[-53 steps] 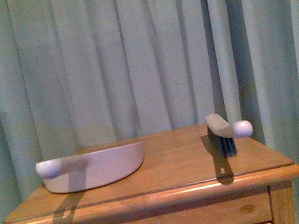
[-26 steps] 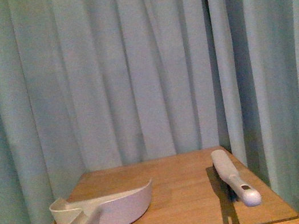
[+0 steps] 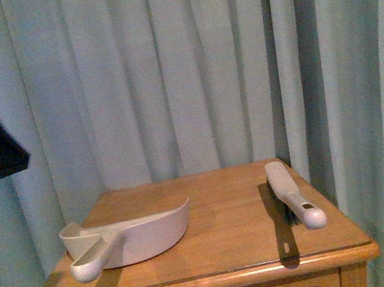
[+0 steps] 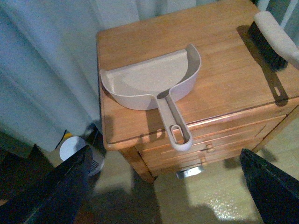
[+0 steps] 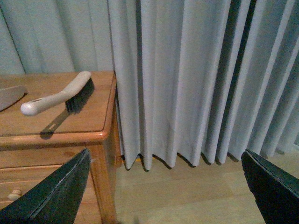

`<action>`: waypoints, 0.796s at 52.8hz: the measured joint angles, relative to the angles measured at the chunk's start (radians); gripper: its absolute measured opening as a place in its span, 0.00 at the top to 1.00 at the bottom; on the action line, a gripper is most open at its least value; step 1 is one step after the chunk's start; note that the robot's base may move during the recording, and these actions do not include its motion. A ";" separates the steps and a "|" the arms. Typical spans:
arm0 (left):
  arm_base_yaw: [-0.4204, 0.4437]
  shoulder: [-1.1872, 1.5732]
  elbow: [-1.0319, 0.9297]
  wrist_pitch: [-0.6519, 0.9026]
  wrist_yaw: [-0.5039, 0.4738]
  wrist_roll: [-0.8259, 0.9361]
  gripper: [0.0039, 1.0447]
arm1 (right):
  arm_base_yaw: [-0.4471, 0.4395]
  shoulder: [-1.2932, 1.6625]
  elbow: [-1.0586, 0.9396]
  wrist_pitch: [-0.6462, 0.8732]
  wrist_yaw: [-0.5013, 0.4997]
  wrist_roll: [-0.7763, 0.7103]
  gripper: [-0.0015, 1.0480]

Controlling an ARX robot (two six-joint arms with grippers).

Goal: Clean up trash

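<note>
Reaching for the tools appears to be the step in hand. The left pincer (image 4: pixel 164 158) hangs above the desk (image 3: pixel 225 249), looking down on the dustpan (image 4: pixel 145 81); its fingers are spread wide with nothing between them. The right pincer (image 5: pixel 165 154) is likewise spread and empty, low beside the desk and near the brush (image 5: pixel 60 95).

Recommendation: lower the left pincer squarely over the dustpan handle (image 4: pixel 173 121), which reaches the desk's front edge, and close across its narrow width. Take the brush by its pale handle, clear of the dark bristles.

Trash: no crumpled white wad shows in any view, so its place and condition cannot be reported. A pale round object (image 4: pixel 72 148) on the floor beside the desk is too unclear to identify.
</note>
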 joint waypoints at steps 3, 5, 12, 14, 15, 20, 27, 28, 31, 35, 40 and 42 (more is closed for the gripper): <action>-0.029 0.100 0.095 -0.047 -0.023 -0.023 0.07 | 0.000 0.000 0.000 0.000 0.000 0.000 0.07; -0.048 0.182 0.159 -0.068 -0.040 -0.052 0.07 | 0.000 0.000 0.000 0.000 0.000 0.000 0.07; -0.079 0.370 0.285 -0.086 -0.092 -0.152 0.07 | 0.000 0.000 0.000 0.000 0.000 0.000 0.07; -0.084 0.406 0.306 -0.091 -0.112 -0.169 0.07 | 0.000 0.000 0.000 0.000 0.000 0.000 0.07; -0.086 0.423 0.315 -0.096 -0.117 -0.178 0.07 | 0.000 0.000 0.000 0.000 0.000 0.000 0.07; -0.092 0.485 0.342 -0.101 -0.134 -0.203 0.07 | 0.000 0.000 0.000 0.000 0.000 0.000 0.07; -0.091 0.539 0.356 -0.101 -0.140 -0.221 0.07 | 0.000 0.000 0.000 0.000 0.000 0.000 0.07; -0.090 0.544 0.357 -0.101 -0.141 -0.224 0.07 | 0.000 0.000 0.000 0.000 0.000 0.000 0.07; -0.085 0.562 0.357 -0.093 -0.145 -0.224 0.07 | 0.000 0.000 0.000 0.000 0.000 0.000 0.07; -0.072 0.583 0.357 -0.085 -0.152 -0.222 0.07 | 0.000 0.000 0.000 0.000 0.000 0.000 0.07; -0.042 0.619 0.357 -0.077 -0.167 -0.212 0.07 | 0.000 0.000 0.000 0.000 0.000 0.000 0.07; -0.030 0.630 0.357 -0.072 -0.168 -0.209 0.07 | 0.000 0.000 0.000 0.000 0.000 0.000 0.07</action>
